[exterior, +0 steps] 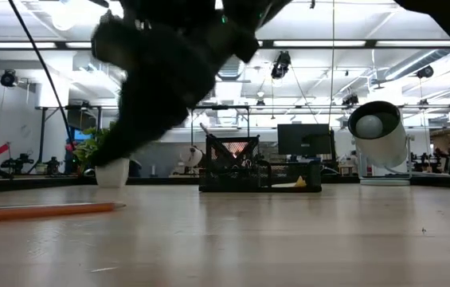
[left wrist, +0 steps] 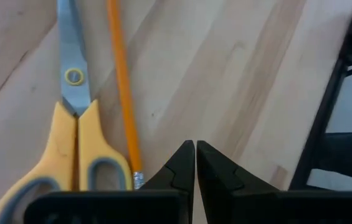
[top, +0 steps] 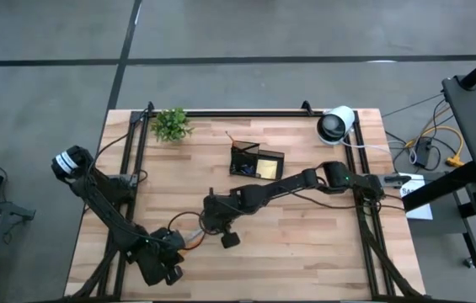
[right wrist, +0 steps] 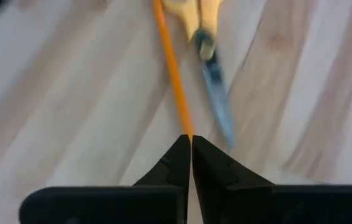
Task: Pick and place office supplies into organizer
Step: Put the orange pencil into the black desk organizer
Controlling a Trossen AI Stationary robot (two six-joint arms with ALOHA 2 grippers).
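The yellow-handled scissors (left wrist: 76,124) and an orange pencil (left wrist: 123,93) lie side by side on the wooden table near its near edge, between my two grippers. My left gripper (left wrist: 195,144) is shut and sits just short of the pencil's eraser end, beside the scissor handles. My right gripper (right wrist: 190,138) is shut above the pencil's (right wrist: 172,68) other end, with the scissors' blades (right wrist: 216,99) beyond. In the low view the pencil (exterior: 41,211) lies flat on the table. The black mesh organizer (top: 254,160) stands mid-table toward the far edge, with something yellow in one compartment.
A small green plant (top: 170,124) stands at the far left, and a white lamp (top: 336,124) at the far right. Black frame rails (top: 136,143) run along the table's sides.
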